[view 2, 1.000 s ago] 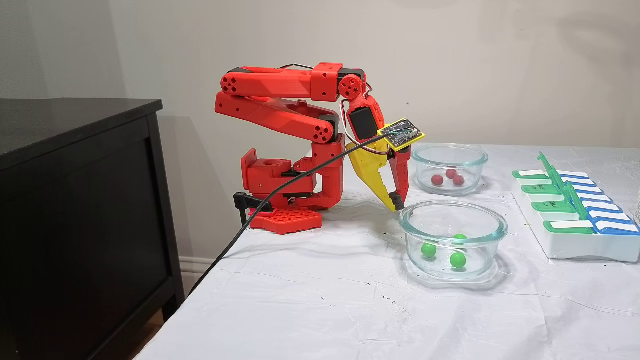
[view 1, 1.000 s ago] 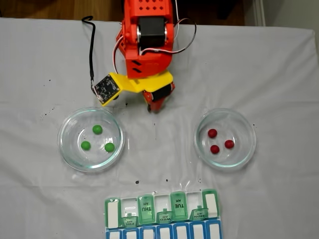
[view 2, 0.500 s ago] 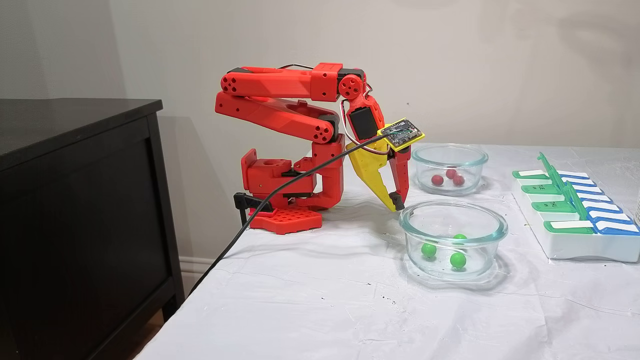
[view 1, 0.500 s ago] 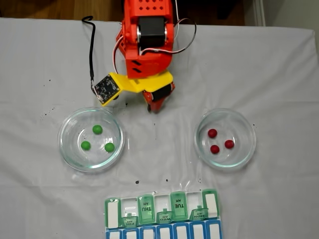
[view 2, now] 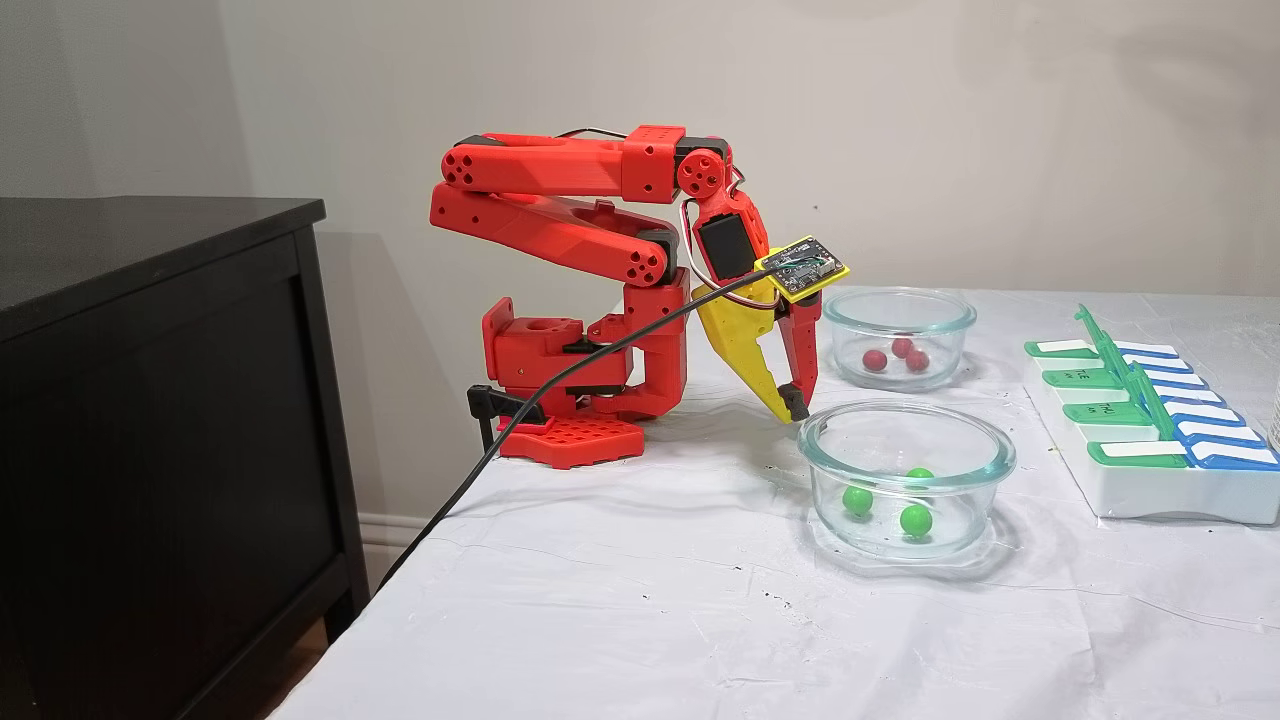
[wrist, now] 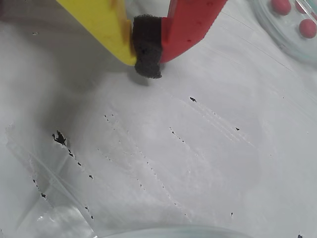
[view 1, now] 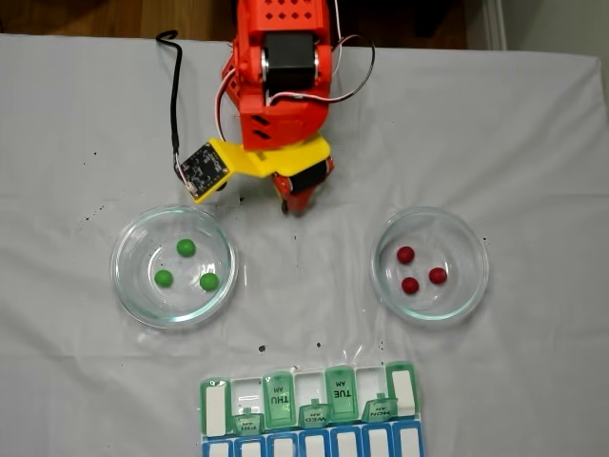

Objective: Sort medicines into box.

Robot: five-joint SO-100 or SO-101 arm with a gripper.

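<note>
Gripper: gripper [wrist: 147, 47] is seen pinched closed on nothing, tip just above the white tablecloth [view 1: 533, 124], between the two glass dishes.
Green medicines: three green balls [view 1: 186, 248] are held in the left glass dish [view 1: 124, 286] of the top-down fixed view.
Red medicines: three red balls [view 1: 406, 254] are kept in the right glass dish [view 1: 476, 286].
Box: pill organizer [view 1: 309, 405] is set at the near edge, several green lids raised.

It looks like a home room: a dark wooden cabinet [view 2: 160, 420], plain wall [view 2: 950, 120], white tablecloth [view 2: 700, 600], wooden floor [view 1: 114, 17].
</note>
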